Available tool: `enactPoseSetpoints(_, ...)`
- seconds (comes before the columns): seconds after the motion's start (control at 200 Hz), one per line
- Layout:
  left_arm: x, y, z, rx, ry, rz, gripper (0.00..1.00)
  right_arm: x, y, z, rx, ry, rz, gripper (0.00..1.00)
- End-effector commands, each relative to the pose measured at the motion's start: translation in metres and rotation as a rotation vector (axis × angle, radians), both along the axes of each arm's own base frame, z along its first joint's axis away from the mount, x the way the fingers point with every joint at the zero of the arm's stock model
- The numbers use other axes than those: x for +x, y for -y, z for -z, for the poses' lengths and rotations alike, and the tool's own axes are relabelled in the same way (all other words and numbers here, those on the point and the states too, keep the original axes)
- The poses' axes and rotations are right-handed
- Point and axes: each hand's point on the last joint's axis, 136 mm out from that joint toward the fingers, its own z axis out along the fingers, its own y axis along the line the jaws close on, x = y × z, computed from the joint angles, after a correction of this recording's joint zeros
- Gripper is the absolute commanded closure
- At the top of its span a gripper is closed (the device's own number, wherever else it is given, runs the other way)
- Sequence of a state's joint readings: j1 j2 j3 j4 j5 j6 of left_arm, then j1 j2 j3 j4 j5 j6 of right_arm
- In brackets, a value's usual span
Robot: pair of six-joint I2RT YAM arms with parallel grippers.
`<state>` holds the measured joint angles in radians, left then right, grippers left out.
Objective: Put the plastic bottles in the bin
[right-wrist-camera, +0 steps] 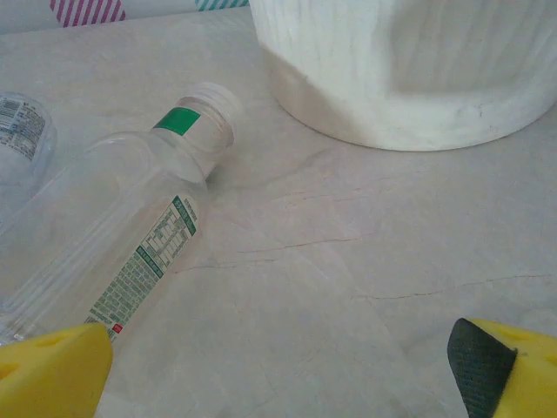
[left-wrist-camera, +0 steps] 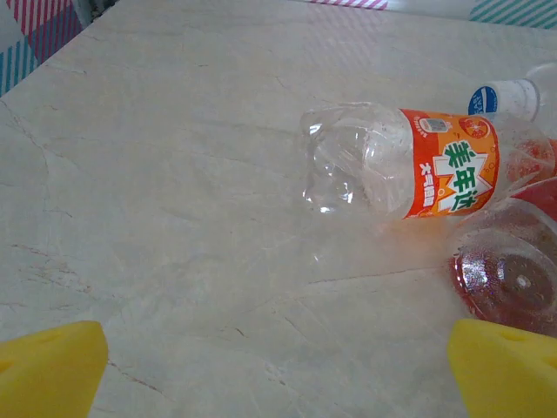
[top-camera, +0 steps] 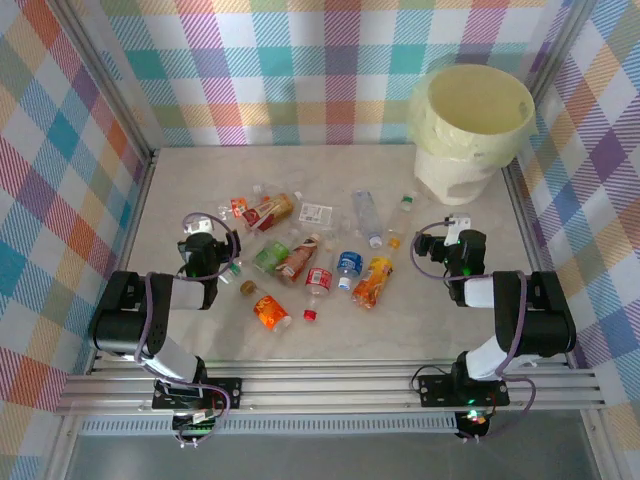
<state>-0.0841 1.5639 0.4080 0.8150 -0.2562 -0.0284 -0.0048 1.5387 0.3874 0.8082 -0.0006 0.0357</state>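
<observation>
Hovering low over the pale marbled tabletop [top-camera: 400,330], the left gripper [left-wrist-camera: 278,374] has its yellow fingers [left-wrist-camera: 48,370] spread wide, with bare stone between them and nothing pinched. Just ahead of it lies a clear crushed plastic bottle with an orange label [left-wrist-camera: 409,161], on its side with its base pointing left. Just beside it on the right is a red-tinted clear bottle [left-wrist-camera: 509,279] seen base-on, and behind them sits a white-capped bottle with a blue label [left-wrist-camera: 505,97]. Over on the other side, the right gripper [right-wrist-camera: 278,374] is spread just as wide and grips nothing, its yellow fingertips [right-wrist-camera: 52,370] at the bottom corners of the right wrist view. Ahead and to its left lies a clear bottle with a green-and-white label [right-wrist-camera: 130,244], on its side, its cap end toward the large round cream-yellow plastic bin [right-wrist-camera: 409,78], near it but apart. From above, the plastic bottles [top-camera: 300,255] lie scattered across the middle of the table between the two arms. The bin stands upright in the far right corner, well apart from the main cluster, with its yellowish liner bag [top-camera: 440,130] folded over the rim.
</observation>
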Motion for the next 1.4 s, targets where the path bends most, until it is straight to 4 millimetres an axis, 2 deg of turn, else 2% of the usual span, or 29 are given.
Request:
enactPoseSetpoints(0.0,0.000,0.002,-0.004,0.016,0.020,0.007,0.00,0.008,-0.003,-0.015,-0.016,0.053,-0.014,0.00)
enactPoseSetpoints(1.06,0.000,0.005,-0.004,0.018,0.018,0.030,0.00,0.008,-0.006,-0.016,-0.013,0.057,-0.029,0.00)
enactPoseSetpoints(1.12,0.002,0.011,-0.010,0.014,0.010,0.065,0.00,0.009,-0.011,-0.018,-0.012,0.040,-0.064,0.00)
enactPoseSetpoints(1.2,0.000,0.009,-0.022,0.014,0.007,0.054,0.00,0.009,-0.012,-0.025,-0.011,0.028,-0.070,0.00)
enactPoseSetpoints(1.295,-0.008,0.005,-0.034,0.010,0.032,0.034,0.00,0.006,-0.011,-0.044,-0.013,0.048,-0.067,0.00)
enactPoseSetpoints(1.4,-0.017,0.001,-0.048,-0.014,0.046,0.002,0.00,-0.004,-0.012,-0.055,0.028,-0.003,-0.052,0.00)
